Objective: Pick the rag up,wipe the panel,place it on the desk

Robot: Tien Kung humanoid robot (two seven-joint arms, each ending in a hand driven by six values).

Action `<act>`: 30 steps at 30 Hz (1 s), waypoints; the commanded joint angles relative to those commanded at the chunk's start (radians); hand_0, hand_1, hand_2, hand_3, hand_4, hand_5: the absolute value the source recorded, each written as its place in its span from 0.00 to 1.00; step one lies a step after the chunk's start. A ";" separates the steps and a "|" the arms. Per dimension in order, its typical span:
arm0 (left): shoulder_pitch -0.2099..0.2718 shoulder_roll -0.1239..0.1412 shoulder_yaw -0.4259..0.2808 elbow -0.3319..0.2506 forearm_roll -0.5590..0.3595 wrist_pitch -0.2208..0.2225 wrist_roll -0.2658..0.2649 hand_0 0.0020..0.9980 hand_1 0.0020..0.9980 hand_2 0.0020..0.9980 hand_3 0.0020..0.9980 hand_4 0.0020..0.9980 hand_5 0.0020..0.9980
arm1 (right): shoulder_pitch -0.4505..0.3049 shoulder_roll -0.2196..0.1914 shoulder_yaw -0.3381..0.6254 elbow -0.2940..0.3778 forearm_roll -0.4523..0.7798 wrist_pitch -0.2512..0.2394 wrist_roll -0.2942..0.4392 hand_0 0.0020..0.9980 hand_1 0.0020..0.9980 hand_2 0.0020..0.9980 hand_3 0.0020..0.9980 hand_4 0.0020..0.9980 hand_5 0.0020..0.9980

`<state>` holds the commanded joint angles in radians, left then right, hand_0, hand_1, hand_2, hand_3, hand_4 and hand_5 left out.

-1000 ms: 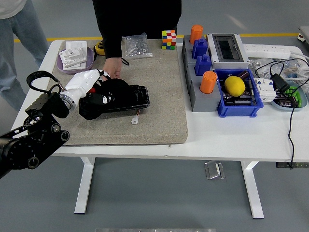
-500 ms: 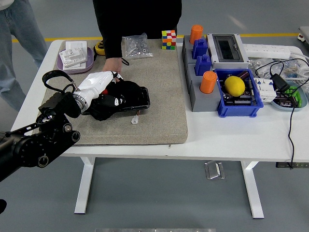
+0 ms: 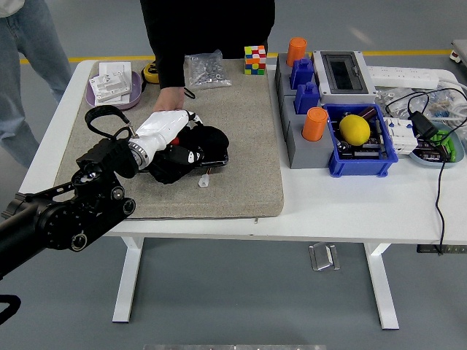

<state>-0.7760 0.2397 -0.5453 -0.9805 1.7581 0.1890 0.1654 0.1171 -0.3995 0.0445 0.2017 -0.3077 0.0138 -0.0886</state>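
Head view: left hand (image 3: 169, 138) closed on black rag (image 3: 195, 140), pressing it on panel (image 3: 213, 155) near mat's (image 3: 241, 146) left edge. Better to keep flat, even pressure, sweeping toward right end.

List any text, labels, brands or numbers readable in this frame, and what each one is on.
None can be read.
White cards in the purple tray: marks too small to make out.
Grey breaker box: no legible label.
Power strip: no legible print.
Rubik's cube: coloured squares only.
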 joint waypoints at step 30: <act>0.014 0.017 0.002 0.017 0.017 0.008 -0.001 0.23 0.16 0.46 0.35 0.24 0.00 | -0.009 0.018 -0.014 0.000 0.006 0.001 -0.002 0.71 0.65 0.69 0.60 0.97 0.43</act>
<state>-0.7619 0.2568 -0.5437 -0.9632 1.7756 0.1974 0.1643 0.1082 -0.3815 0.0304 0.2020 -0.3018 0.0153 -0.0903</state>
